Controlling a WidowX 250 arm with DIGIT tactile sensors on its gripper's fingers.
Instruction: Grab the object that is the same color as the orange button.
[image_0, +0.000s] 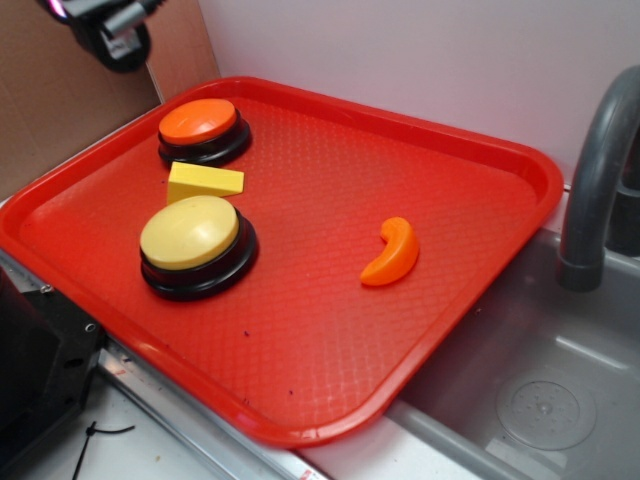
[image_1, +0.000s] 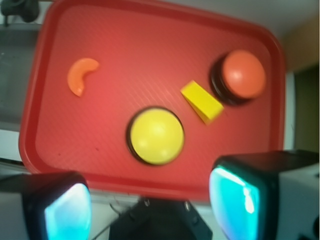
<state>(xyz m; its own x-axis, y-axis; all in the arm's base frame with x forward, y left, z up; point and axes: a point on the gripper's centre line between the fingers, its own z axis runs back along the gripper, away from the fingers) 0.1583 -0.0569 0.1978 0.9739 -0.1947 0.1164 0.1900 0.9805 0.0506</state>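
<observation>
We record one red tray (image_0: 480, 150), textured plastic with a raised rim. On it stand two domed buttons on black round bases: one pale-yellow button (image_0: 190, 232) and one smaller orange button (image_0: 198, 120). One yellow wedge block (image_0: 204, 181) lies between them. One orange crescent (image_0: 392, 253), small, glossy and curved, lies alone toward the tray's sink side. The gripper (image_1: 150, 197) hangs above the tray's edge, jaws wide, holding nothing.

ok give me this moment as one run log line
phase: pre-grasp | gripper: open, empty, high over tray | target: orange crescent, untouched | orange button: beside yellow wedge
</observation>
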